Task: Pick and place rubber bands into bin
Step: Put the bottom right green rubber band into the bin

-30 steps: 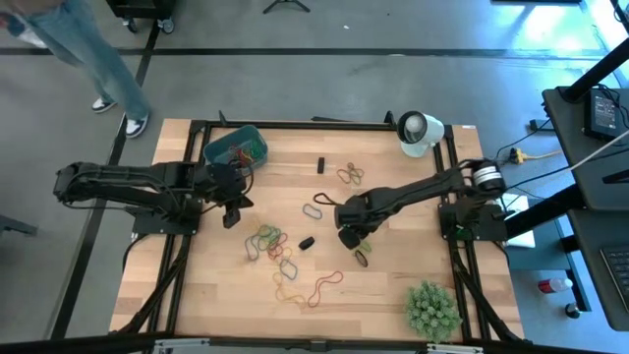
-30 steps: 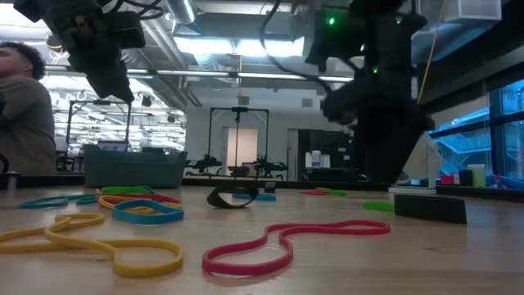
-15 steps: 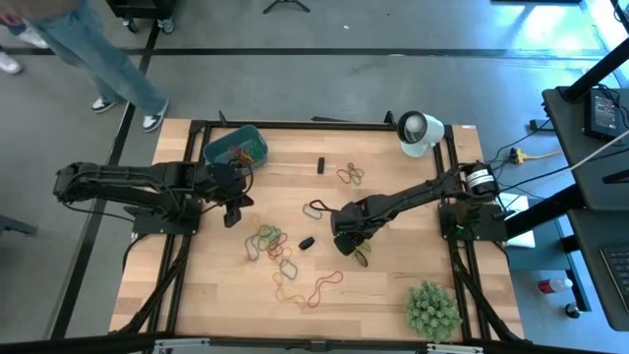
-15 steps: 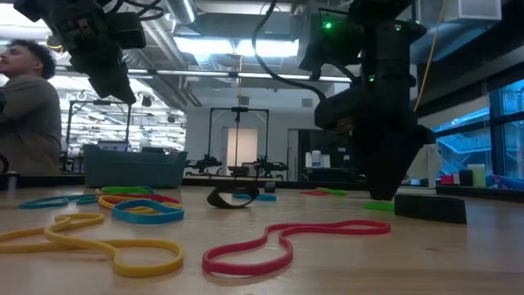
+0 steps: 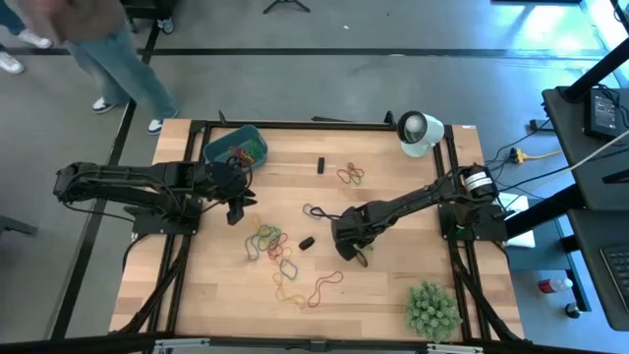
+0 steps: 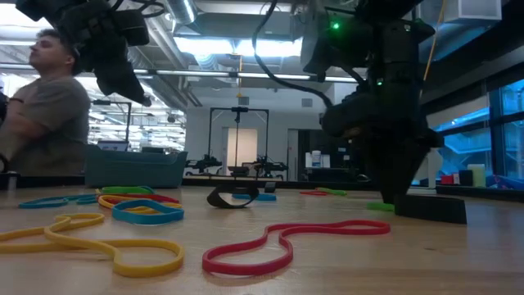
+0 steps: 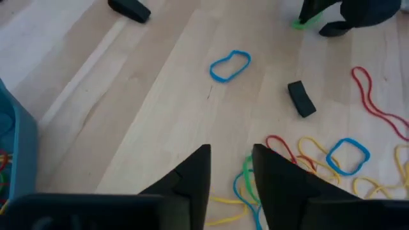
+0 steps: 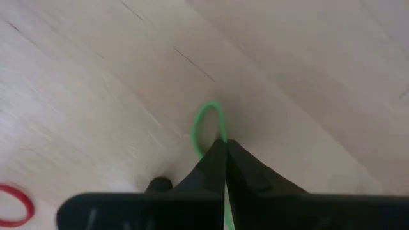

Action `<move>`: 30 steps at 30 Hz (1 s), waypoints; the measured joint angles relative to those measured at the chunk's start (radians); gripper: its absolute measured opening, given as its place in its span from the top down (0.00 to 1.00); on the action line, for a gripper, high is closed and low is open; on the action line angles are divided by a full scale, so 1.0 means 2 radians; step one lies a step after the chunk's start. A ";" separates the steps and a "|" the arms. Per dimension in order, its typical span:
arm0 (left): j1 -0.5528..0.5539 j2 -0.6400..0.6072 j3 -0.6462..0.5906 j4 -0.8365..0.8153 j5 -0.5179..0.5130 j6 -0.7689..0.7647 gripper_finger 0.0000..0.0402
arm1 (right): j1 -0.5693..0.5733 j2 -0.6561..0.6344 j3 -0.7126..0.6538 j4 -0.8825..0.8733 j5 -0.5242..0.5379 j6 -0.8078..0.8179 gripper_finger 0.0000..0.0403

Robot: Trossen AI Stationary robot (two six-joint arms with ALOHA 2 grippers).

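Note:
The teal bin (image 5: 236, 146) stands at the table's far left with several rubber bands in it. Loose rubber bands (image 5: 270, 246) lie mid-table, with a red one (image 5: 326, 285) nearer the front. My left gripper (image 7: 230, 153) hovers open just on the near side of the bin (image 7: 19, 153), above the table, nothing between its fingers. My right gripper (image 8: 223, 144) is down at the table, right of centre (image 5: 347, 251), shut on a green rubber band (image 8: 206, 128). My right gripper pinches the middle of the green band (image 8: 220, 137) between its two fingertips. It comes from above and points down at the table (image 6: 393, 197). The rest of the loop (image 8: 203, 121) lies flat and slack on the wood on both sides of the fingertips.
A white cup-like object (image 5: 418, 131) stands at the far right corner and a spiky green plant ball (image 5: 430, 307) at the near right. Two small black blocks (image 5: 319, 164) (image 5: 307, 242) and a blue band (image 5: 314, 209) lie mid-table. A person (image 6: 49, 106) stands beyond the far left edge.
My right gripper has come down to the table, shifting slightly toward the near edge, and has shut on the green band. My left gripper has stayed by the bin, and its fingers have parted.

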 joint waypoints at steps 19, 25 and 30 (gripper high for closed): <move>-0.049 0.015 0.000 0.182 0.004 0.025 0.55 | -0.017 -0.007 0.252 -0.017 0.202 -0.177 1.00; -0.066 0.059 0.000 0.287 0.000 0.062 0.50 | -0.035 -0.007 0.312 0.034 0.204 -0.265 1.00; -0.070 0.100 0.000 0.369 -0.028 0.066 0.50 | -0.039 -0.007 0.319 0.068 0.204 -0.294 1.00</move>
